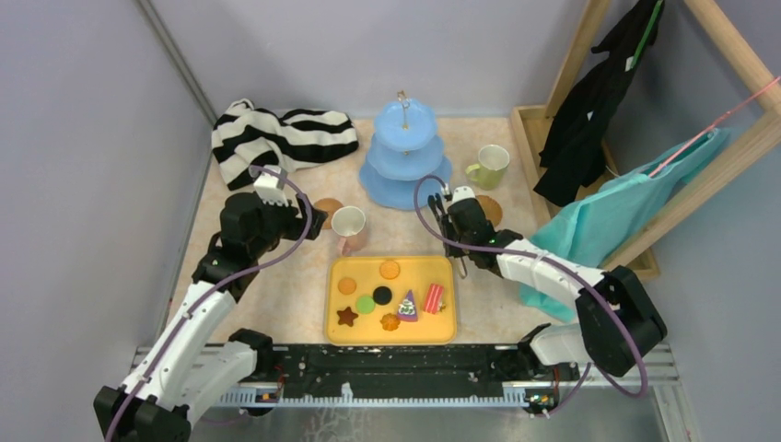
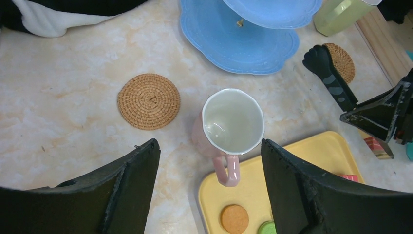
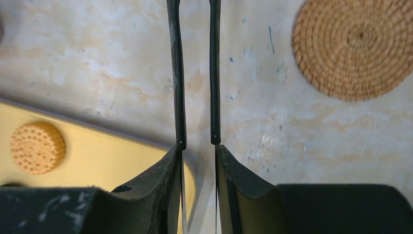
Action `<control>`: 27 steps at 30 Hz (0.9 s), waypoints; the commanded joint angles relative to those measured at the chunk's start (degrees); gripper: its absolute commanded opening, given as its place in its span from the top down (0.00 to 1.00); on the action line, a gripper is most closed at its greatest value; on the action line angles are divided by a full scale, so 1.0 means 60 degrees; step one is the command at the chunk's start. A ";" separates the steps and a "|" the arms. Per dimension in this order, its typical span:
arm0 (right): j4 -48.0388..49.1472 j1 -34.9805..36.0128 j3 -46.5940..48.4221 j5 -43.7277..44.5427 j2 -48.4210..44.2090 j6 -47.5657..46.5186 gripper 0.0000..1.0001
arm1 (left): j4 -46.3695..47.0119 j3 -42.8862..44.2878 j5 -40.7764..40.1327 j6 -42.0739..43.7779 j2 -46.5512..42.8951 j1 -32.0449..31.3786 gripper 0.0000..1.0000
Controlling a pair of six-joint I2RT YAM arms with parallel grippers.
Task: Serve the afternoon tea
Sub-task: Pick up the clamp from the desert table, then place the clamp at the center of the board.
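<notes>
The pink-handled cup (image 1: 348, 226) stands upright just beyond the yellow tray (image 1: 419, 273), its handle over the tray's far left corner (image 2: 214, 192). My left gripper (image 1: 316, 224) is open and empty, and hangs to the left of the cup (image 2: 233, 121), pointing toward it. A cork coaster (image 2: 148, 101) lies to the cup's left. My right gripper (image 1: 459, 230) is shut on black-tipped tongs (image 3: 177, 73) at the tray's far right corner (image 3: 197, 146). The second coaster (image 3: 353, 46) lies just beyond. The light-blue stand (image 1: 405, 157) and yellow-green cup (image 1: 488, 166) stand at the back. Several toy cookies (image 1: 390, 269) and cake slices (image 1: 407, 306) lie on the tray.
A black-and-white striped cloth (image 1: 276, 136) lies at the back left. A wooden rack (image 1: 737, 138) with a black garment (image 1: 599, 101) and a teal one (image 1: 617, 216) stands at the right. Grey walls close in the left and back.
</notes>
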 commanded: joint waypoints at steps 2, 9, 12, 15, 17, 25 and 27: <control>0.0310 0.0203 -0.0556 0.0746 -0.0349 0.0953 0.73 | -0.0135 0.0469 0.0058 -0.0033 -0.0050 -0.0300 0.19; 0.0740 0.0264 -0.1204 0.1411 -0.0360 0.1872 0.73 | -0.0152 0.0449 -0.0029 0.0024 -0.0213 -0.0413 0.19; 0.0969 0.0367 -0.1439 0.1593 -0.0296 0.2272 0.73 | -0.0140 0.0419 -0.0002 0.0010 -0.0248 -0.0430 0.19; 0.1145 0.0510 -0.1630 0.1797 -0.0180 0.2683 0.73 | -0.0088 0.0399 0.0016 0.0000 -0.0284 -0.0446 0.19; 0.1245 0.0680 -0.1763 0.1996 -0.0096 0.2952 0.73 | -0.0052 0.0380 0.0000 -0.0005 -0.0302 -0.0460 0.18; 0.1537 0.1566 -0.2173 0.2856 -0.0008 0.4224 0.73 | -0.0013 0.0362 -0.0068 0.0002 -0.0434 -0.0468 0.18; 0.1519 0.1814 -0.2213 0.3032 -0.0001 0.4545 0.73 | -0.0052 0.0383 -0.0083 -0.0004 -0.0499 -0.0477 0.18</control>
